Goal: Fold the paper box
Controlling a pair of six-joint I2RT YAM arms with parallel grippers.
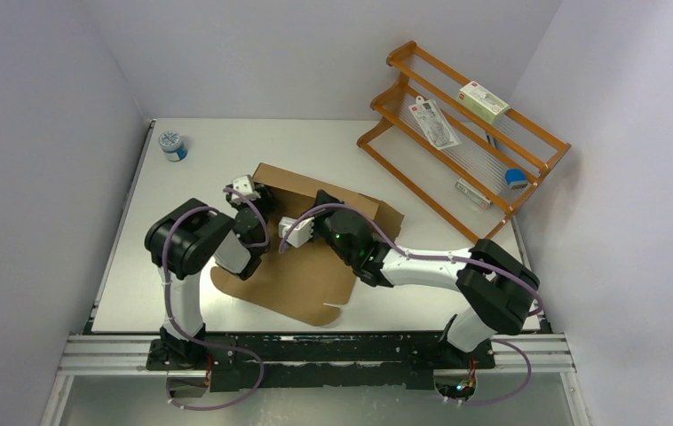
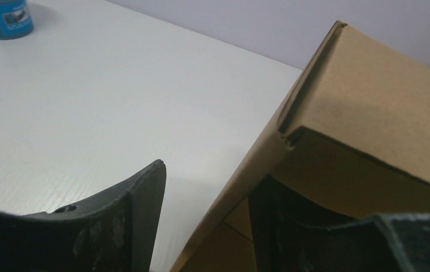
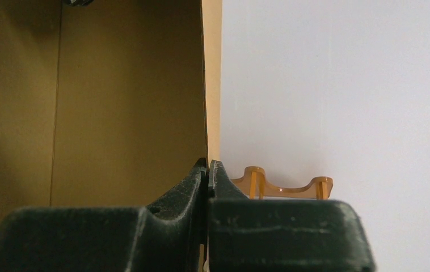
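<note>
One brown corrugated paper box, rt end effector pinching its flat wall.

Soft, even overhead light keeps the top view bright and sharp, with faint shadows beside the arms on the white bench. Both wrist views are softer: the left end effector is dark and blurred, the paper box shades its own underside, and its interior by the right end effector is dim.

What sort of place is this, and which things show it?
Likely a robot test cell: left arm and right arm bolted to a white table, plain walls, orange rack of packets.
</note>
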